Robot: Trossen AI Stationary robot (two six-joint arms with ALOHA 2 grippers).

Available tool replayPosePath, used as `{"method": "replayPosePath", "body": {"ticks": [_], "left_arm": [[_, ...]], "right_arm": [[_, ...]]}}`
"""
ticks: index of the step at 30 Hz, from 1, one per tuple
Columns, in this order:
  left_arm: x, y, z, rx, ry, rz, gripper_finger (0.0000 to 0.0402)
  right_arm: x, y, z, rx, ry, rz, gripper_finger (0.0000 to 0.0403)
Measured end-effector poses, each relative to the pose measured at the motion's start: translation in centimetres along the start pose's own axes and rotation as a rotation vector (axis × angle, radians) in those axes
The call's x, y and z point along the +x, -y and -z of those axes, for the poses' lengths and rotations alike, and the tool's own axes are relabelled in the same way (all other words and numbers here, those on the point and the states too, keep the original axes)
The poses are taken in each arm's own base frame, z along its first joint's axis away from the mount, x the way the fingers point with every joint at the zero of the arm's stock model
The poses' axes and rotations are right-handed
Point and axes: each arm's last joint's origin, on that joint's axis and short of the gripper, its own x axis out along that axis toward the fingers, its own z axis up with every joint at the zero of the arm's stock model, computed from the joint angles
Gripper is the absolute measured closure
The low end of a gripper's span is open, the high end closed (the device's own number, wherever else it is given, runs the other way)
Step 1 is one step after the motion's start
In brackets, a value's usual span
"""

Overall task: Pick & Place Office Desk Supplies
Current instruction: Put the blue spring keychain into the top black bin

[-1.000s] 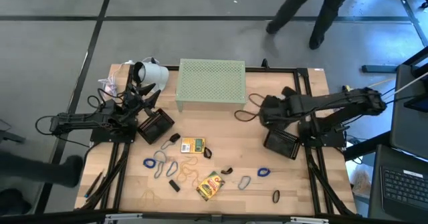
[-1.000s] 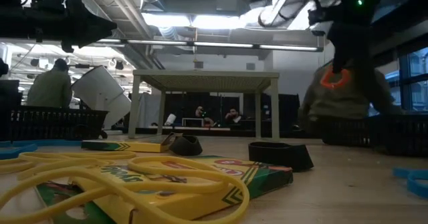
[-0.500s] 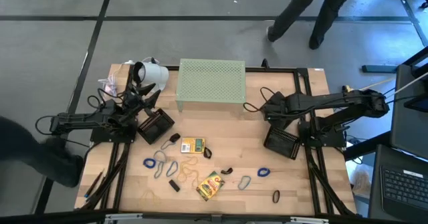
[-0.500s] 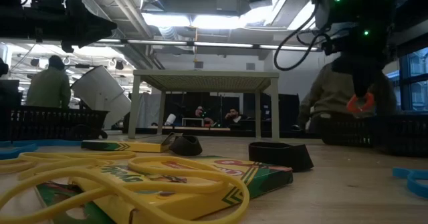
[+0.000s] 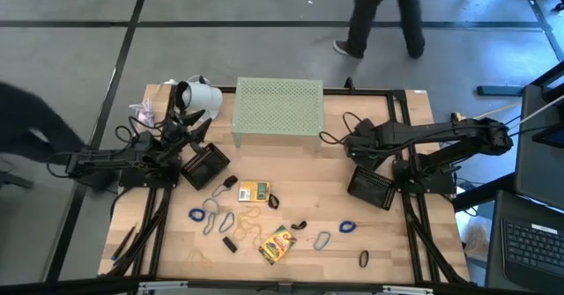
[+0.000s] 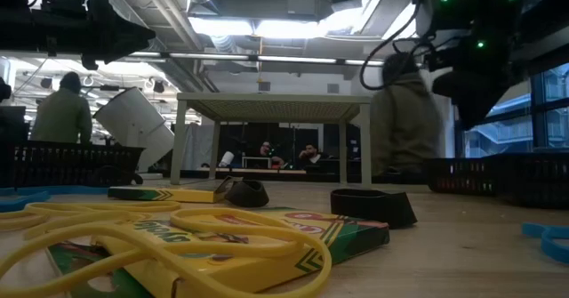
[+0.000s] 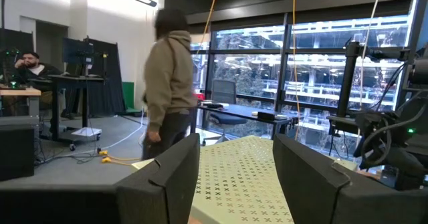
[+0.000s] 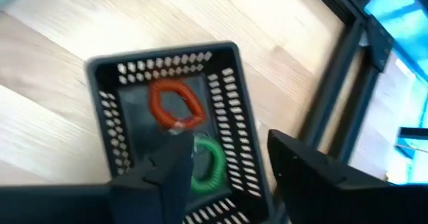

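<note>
Right wrist view shows the right gripper (image 8: 224, 174) with fingers parted and empty, directly above the black mesh tray (image 8: 227, 103). Inside it lie a red clip ring (image 8: 175, 103) and a green clip ring (image 8: 208, 160). Lift straight up before travelling, keeping fingers clear of the mesh walls.

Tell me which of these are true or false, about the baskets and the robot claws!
1. A red coiled ring lies inside the black mesh tray. True.
2. That tray holds a blue ring too. False: a green coiled ring lies beside the red one.
3. The right claw hangs over that tray. True.
4. The pale green perforated stand lies tipped over. False: it stands upright.
5. The left claw grips a box. False: it is open, holding nothing.
</note>
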Motion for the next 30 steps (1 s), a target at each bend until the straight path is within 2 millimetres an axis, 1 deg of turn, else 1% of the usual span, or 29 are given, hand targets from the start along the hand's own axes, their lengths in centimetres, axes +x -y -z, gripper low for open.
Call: {"method": "replayPosePath", "body": {"ticks": [4,8,12,21,24,30], "left_arm": [[0.0,0.0,0.0,0.000,0.000,0.000,0.0216],[0.0,0.0,0.0,0.000,0.000,0.000,0.0215],[0.0,0.0,0.0,0.000,0.000,0.000,0.0216],[0.0,0.0,0.0,0.000,0.000,0.000,0.0216],[0.0,0.0,0.0,0.000,0.000,0.000,0.0216],[0.0,0.0,0.0,0.000,0.000,0.000,0.0215]], "right_arm": [[0.0,-0.6,-0.5,0.027,0.045,-0.056,0.0187],[-0.1,-1.1,-0.9,0.075,0.075,-0.111,0.0182],[-0.2,-1.5,-1.1,0.076,0.075,-0.161,0.0184],[-0.5,-2.5,-2.1,0.179,0.145,-0.275,0.0199],[-0.8,-3.1,-2.5,0.202,0.126,-0.384,0.0200],[-2.0,-4.7,-3.1,0.249,0.069,-0.686,0.0200]]}}
